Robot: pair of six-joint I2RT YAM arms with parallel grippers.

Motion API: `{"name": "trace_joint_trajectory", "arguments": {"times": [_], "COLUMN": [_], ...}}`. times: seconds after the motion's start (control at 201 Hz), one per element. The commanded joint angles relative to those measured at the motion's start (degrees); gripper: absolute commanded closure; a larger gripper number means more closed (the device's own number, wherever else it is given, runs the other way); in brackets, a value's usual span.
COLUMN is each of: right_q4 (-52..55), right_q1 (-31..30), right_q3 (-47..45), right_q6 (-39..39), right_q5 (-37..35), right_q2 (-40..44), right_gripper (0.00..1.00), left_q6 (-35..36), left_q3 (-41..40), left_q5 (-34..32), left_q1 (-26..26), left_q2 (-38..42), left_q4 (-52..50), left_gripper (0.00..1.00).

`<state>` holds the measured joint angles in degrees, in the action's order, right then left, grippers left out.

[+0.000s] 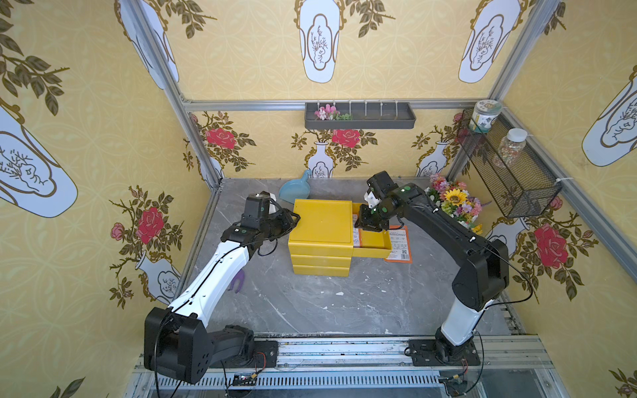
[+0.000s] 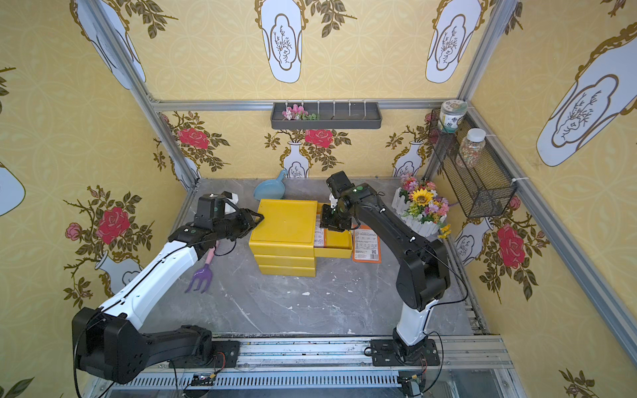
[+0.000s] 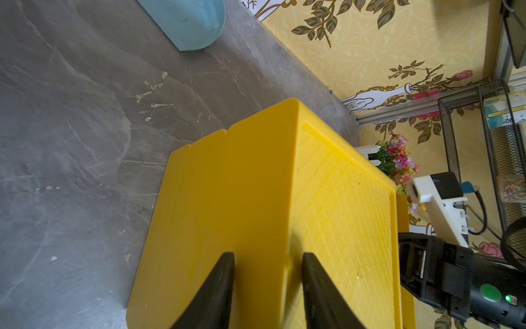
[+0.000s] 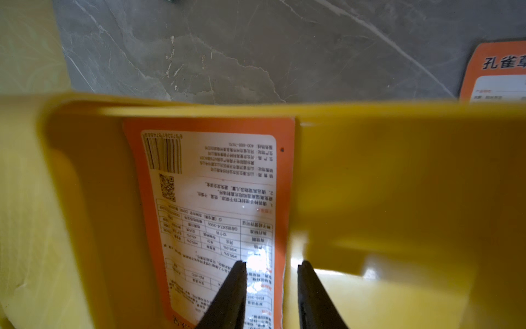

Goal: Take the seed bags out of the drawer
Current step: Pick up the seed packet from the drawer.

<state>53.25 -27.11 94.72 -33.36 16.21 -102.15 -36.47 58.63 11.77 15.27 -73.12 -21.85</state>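
Right wrist view only: my right gripper point(image 4: 271, 265) jaws narrow, unclamped, astride seed bag point(image 4: 210, 185) edge in drawer point(image 4: 398, 171); top views, wrist covers this. Left gripper point(image 3: 267, 256) narrow gap at cabinet point(image 3: 227, 185) corner, left arm point(image 1: 213, 272) stretched forward.

Looking at a lab robot cell, dressed up as a gardening nook. Aluminium framing point(image 1: 241, 104) is holding printed wallpaper panels point(image 1: 241, 51) around the yellow drawer unit point(image 1: 320, 224). Robot arms point(image 1: 213, 275) are sitting bolted to a rail point(image 1: 344, 355) in front of it. Flowers point(image 1: 455, 201), probably fake, are standing right of it, a wire basket point(image 1: 517, 179) with jars point(image 1: 484, 115) hanging higher on that side.
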Motion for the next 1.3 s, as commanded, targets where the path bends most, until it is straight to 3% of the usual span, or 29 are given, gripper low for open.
{"name": "trace_joint_trajectory", "arguments": {"times": [0.0,0.259,0.718,1.291], "right_q4": [-2.1,-3.9,-4.1,6.6], "right_q1": [-0.2,-0.3,-0.3,0.1], "right_q3": [-0.5,-1.9,-1.6,9.8], "right_q6": [-1.2,-2.6,-3.2,3.2], "right_q5": [0.2,1.4,0.2,-6.1], "right_q2": [-0.4,-1.1,-0.3,0.6], "right_gripper": [0.66,0.71,1.00,1.00], "left_q6": [0.9,0.9,0.9,0.6], "left_q3": [-1.3,-1.6,-2.2,-1.7], "left_q5": [-3.0,-2.8,-2.8,-3.1], "left_q1": [-0.1,0.0,-0.1,-0.1], "left_q2": [-0.6,-0.3,0.3,-0.1], "left_q4": [-13.3,-13.3,-13.6,-13.0], "left_gripper": [0.57,0.57,0.57,0.57]}}
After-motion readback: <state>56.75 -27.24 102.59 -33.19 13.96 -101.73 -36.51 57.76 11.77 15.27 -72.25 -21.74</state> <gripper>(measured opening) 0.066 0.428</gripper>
